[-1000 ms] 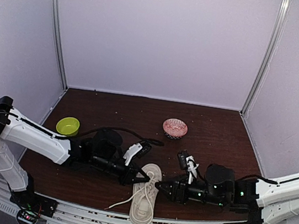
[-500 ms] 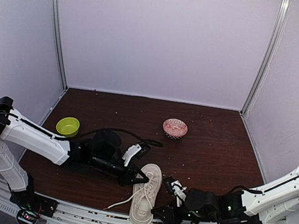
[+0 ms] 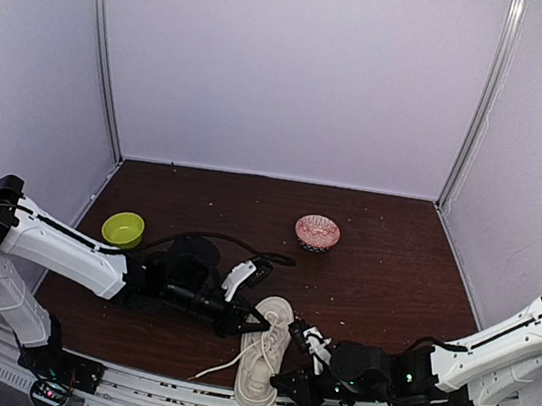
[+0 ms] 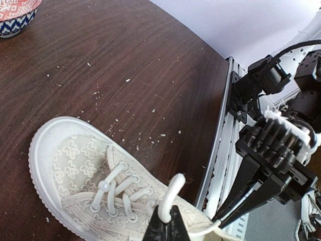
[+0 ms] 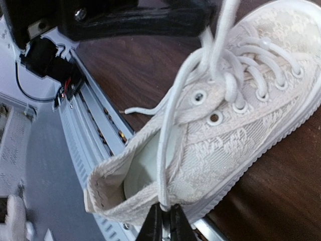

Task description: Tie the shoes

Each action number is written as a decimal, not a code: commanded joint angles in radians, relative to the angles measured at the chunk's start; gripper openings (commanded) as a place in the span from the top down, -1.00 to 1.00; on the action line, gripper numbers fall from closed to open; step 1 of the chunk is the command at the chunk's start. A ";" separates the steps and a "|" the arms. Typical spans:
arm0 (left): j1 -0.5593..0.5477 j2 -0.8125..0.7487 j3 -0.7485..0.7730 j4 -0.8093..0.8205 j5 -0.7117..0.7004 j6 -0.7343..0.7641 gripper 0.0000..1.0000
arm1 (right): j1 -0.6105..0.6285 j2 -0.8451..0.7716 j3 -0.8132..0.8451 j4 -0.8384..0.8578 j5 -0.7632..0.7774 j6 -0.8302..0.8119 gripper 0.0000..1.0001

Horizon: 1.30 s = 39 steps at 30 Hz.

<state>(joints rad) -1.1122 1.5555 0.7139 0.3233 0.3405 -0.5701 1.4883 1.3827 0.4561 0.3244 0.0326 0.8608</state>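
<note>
The cream shoe lies toe-away at the table's front edge, also shown in the left wrist view and the right wrist view. My left gripper is over the shoe's lacing, shut on a loop of white lace that stands up from its tips. My right gripper is low by the heel's right side, shut on a lace strand that runs taut from the eyelets across the shoe's opening to its tips. Another lace end trails left on the table.
A green bowl sits at the left and a red patterned bowl further back, its rim in the left wrist view. The metal rail runs right under the shoe's heel. Crumbs dot the dark wood.
My right arm swung from beside the shoe's middle down to the heel at the front edge, and its jaws closed on a lace strand. The left gripper kept still with its loop.
</note>
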 commanded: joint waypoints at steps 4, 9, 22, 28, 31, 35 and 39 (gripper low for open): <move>0.005 -0.018 0.007 0.050 0.008 0.011 1.00 | -0.002 -0.077 0.001 -0.069 0.076 0.002 1.00; 0.005 -0.018 0.008 0.054 0.031 0.020 1.00 | -0.083 -0.194 0.001 -0.229 0.113 -0.054 1.00; 0.005 -0.023 0.011 0.059 0.040 0.030 1.00 | -0.248 -0.051 0.203 -0.316 -0.036 -0.233 1.00; 0.006 -0.030 0.005 0.050 0.047 0.040 1.00 | -0.248 0.032 0.249 -0.275 -0.109 -0.238 1.00; 0.005 -0.039 -0.009 0.059 0.064 0.047 1.00 | -0.248 0.044 0.247 -0.259 -0.123 -0.230 1.00; 0.005 -0.047 -0.034 0.072 0.125 0.065 0.99 | -0.247 0.052 0.230 -0.241 -0.132 -0.217 1.00; -0.004 -0.044 -0.052 0.060 0.200 0.080 0.78 | -0.248 0.050 0.216 -0.233 -0.133 -0.212 1.00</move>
<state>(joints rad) -1.1126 1.5295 0.6868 0.3447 0.4461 -0.5247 1.2446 1.4292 0.6838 0.0570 -0.0860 0.6388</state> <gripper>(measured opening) 0.069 0.009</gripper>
